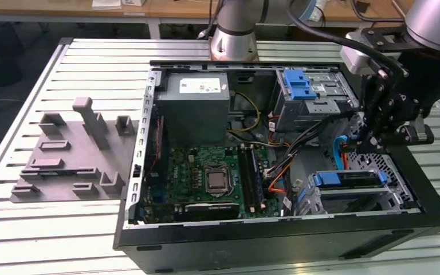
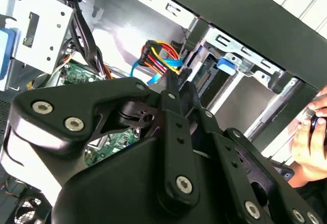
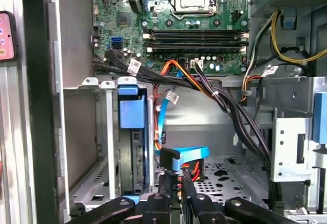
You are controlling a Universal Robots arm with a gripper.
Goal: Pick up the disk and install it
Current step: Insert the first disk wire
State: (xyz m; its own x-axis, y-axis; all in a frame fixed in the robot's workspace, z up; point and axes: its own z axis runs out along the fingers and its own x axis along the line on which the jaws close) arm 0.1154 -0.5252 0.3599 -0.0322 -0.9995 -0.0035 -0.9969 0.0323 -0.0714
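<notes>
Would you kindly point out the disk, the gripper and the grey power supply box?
the disk [image 1: 345,179], exterior view, on its blue carrier front in the drive cage.
gripper [image 1: 369,143], exterior view, at its fingertips.
power supply box [image 1: 193,109], exterior view, on its grey top face.

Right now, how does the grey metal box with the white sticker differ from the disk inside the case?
The grey metal box is clearly bigger than the disk. The box is plain grey with a white sticker; the disk shows a blue plastic front. In the exterior view the box sits at the far side near the arm's base, the disk in a metal cage at the near right corner. Both lie inside the open computer case.
</notes>
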